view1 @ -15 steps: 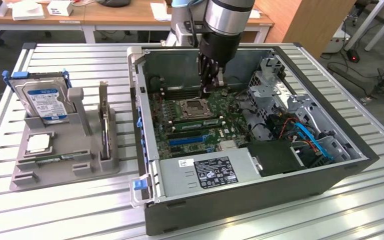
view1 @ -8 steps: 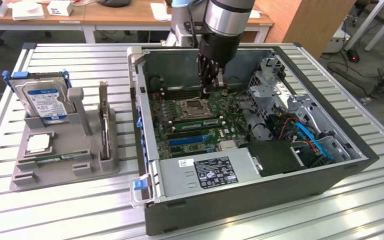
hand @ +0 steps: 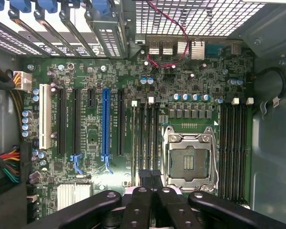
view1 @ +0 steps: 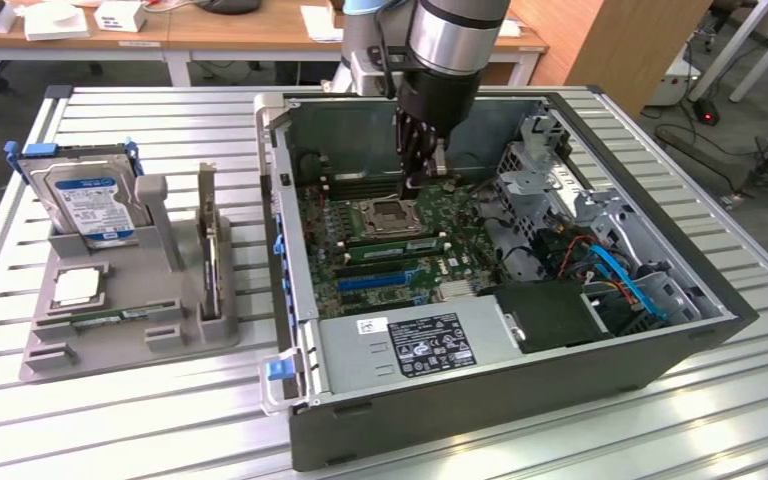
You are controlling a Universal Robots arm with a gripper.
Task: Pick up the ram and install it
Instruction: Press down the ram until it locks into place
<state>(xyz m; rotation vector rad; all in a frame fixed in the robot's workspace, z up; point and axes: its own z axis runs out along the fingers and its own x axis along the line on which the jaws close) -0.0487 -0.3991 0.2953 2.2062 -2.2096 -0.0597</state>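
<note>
My gripper [view1: 418, 182] reaches down into the open computer case [view1: 704, 330]. It hangs over the motherboard [hand: 95, 129], beside the CPU socket [hand: 189, 162]. Its dark fingertips are pressed together, shut, and I see nothing between them. In the wrist view the gripper [hand: 150, 178] sits at the end of the black memory slots [hand: 146, 133] next to the socket. A long green ram stick [view1: 387, 246] lies in a slot along the socket's near side in the exterior view. Another thin green stick [view1: 111, 318] lies flat in the grey holder [view1: 131, 335] outside the case.
The grey holder at the exterior view's left also carries a hard drive [view1: 88, 200], an upright expansion card [view1: 207, 240] and a square silver chip [view1: 77, 287]. Inside the case are the power supply [view1: 411, 345], blue cables [view1: 631, 285] and a metal drive cage [view1: 551, 170].
</note>
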